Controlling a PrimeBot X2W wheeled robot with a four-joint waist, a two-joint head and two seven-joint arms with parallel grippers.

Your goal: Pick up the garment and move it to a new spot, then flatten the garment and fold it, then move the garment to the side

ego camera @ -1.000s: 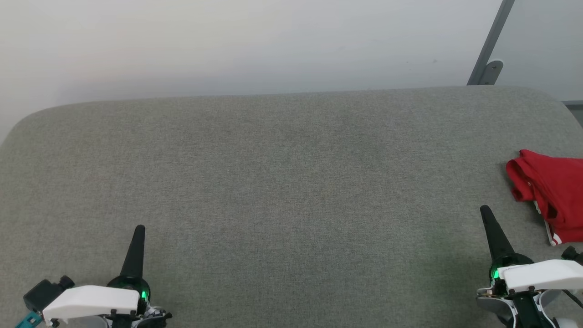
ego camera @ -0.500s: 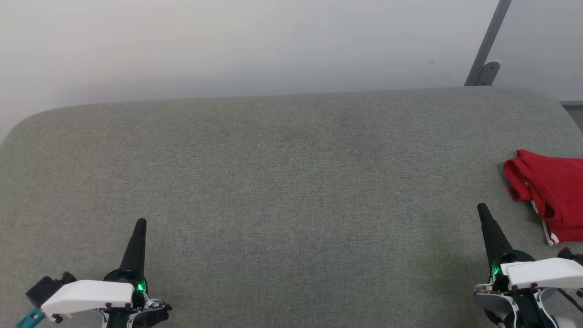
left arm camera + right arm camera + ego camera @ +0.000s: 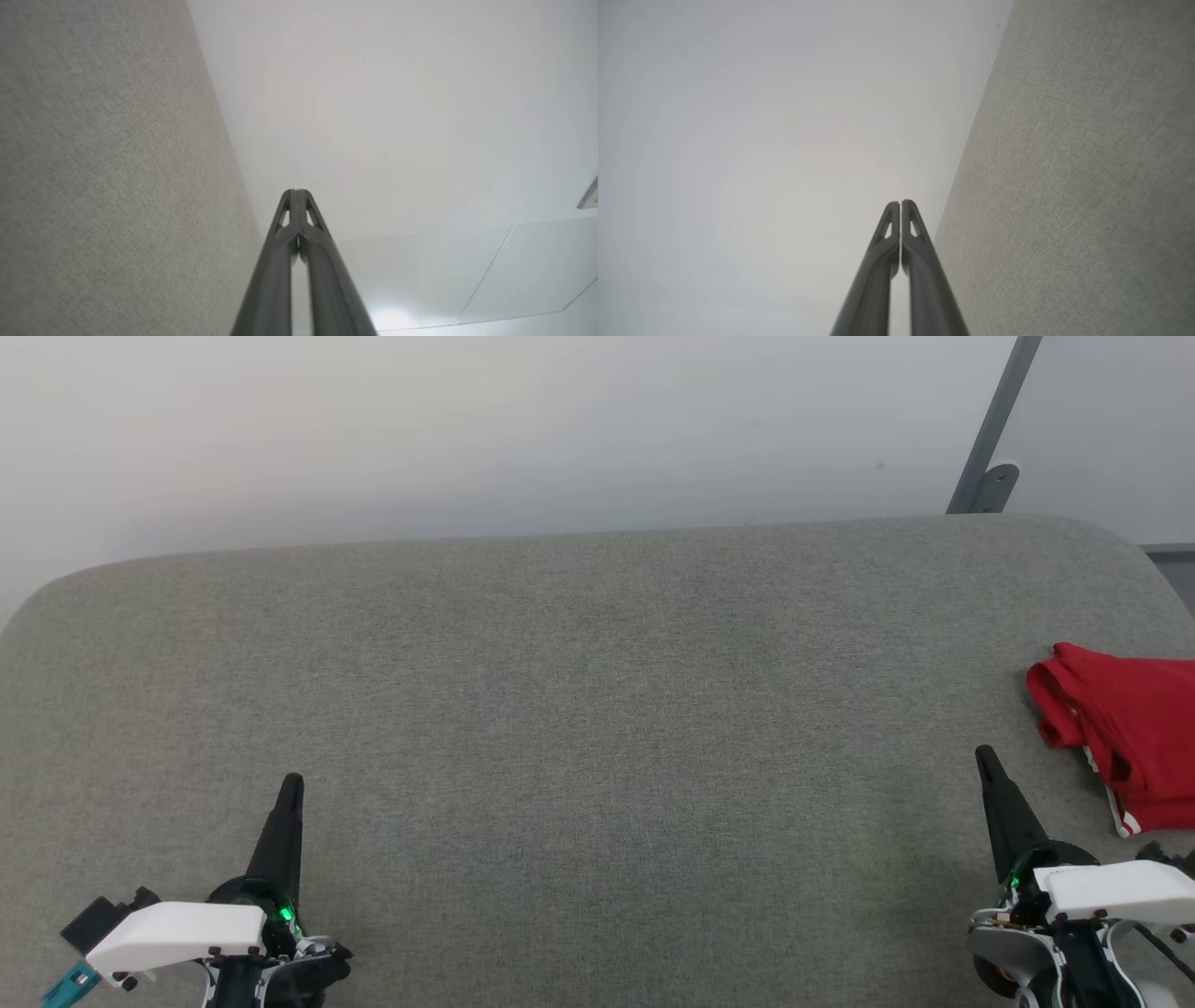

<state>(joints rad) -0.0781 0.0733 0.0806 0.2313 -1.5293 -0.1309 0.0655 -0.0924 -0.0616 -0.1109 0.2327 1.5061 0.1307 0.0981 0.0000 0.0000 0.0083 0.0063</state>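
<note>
Garment, place: The garment (image 3: 1125,728) is seen on the grey fabric surface (image 3: 597,728), at the far right of the head view, where it is cut off by the picture's edge.
Garment, neighbours: It is near the right gripper (image 3: 982,753) without touching it, and well apart from the left gripper (image 3: 291,780).
Garment, shape: Red cloth is bunched in loose folds, with a rolled edge on its left and a white-striped hem at its near corner. No lettering is shown, and how much lies past the edge cannot be told.
Left gripper: The 2 dark fingers are pressed together with nothing between them (image 3: 296,192).
Right gripper: The 2 fingers are likewise pressed together on nothing (image 3: 900,203).
Handling: The cloth is judged light, soft and limp, so sagging and draping are expected once it is lifted. No breakage is feared. Smooth jersey cloth may slip from thin fingertips.
Where to take hold: If a lift is wanted, the raised rolled edge nearest the right gripper is judged the easiest pinch. For spreading, 2 separate points along a hem or the shoulders are favoured, 1 per gripper.
Stage: 2 readings are fitted, a bunched garment waiting at the side, or 1 already set aside. The loose folds argue against a neat fold, but the hidden part leaves this unsettled.
</note>
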